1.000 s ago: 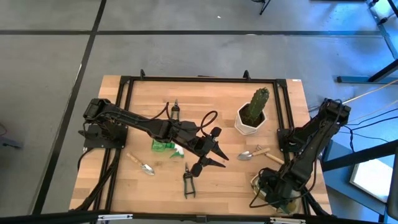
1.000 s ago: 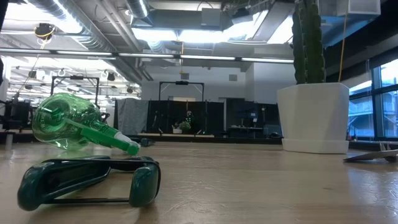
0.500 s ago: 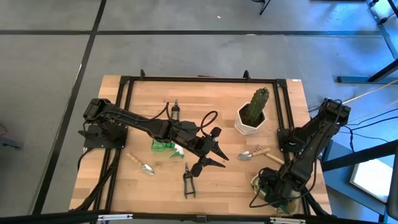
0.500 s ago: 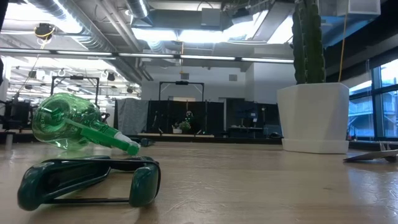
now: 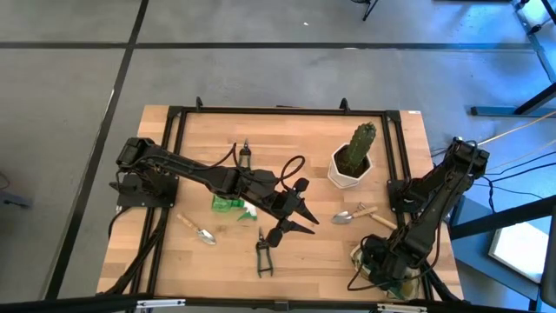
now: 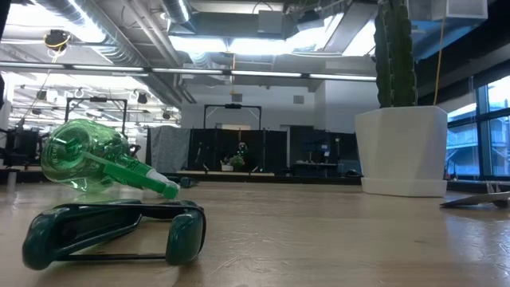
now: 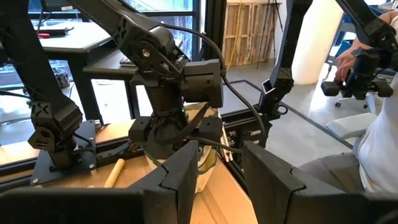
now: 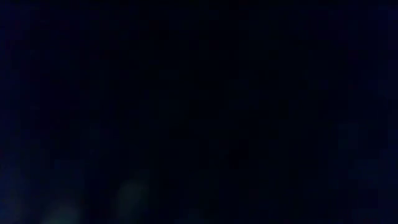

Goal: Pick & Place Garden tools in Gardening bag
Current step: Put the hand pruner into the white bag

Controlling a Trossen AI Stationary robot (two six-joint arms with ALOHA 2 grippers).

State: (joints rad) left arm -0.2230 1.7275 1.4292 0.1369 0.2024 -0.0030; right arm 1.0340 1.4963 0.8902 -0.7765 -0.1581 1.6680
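left pincer (image 5: 301, 219): released and empty, hovering mid-table between the bottle (image 5: 228, 203) and the trowel (image 5: 353, 214), well above the shears (image 5: 262, 252).
right arm (image 5: 430, 204): folded at the table's right edge, wrist down at the bag (image 5: 363, 258); the right pincer's state cannot be told.
tools: all those in sight lie on the table, none visibly in the bag. A second pair of shears (image 5: 246, 155) lies farther back and a second trowel (image 5: 198, 231) near the left front.
risk, crowding: the right arm sits over the bag, so a tool carried there would likely meet it unless it clears off first.
risk, grasp: the shears are flat and thin. A descent slightly off line could push them along the wood instead of catching them.
risk, bottle: it lies on its side and looks free to roll if nudged.
risk, cactus (image 5: 360, 143): its pot (image 5: 347, 174) stands close to the path towards the bag, and a wide swing could clip it.
high view: the whole layout, both arms, the bag.
low view: the bottle (image 6: 96, 163) resting on its side behind the shears (image 6: 111, 231), and the pot's (image 6: 402, 151) height.
left wrist view: the gap in the left pincer (image 7: 217, 177), and a person (image 7: 379, 143) seated beyond the table.
right wrist view: dark, nothing to read.
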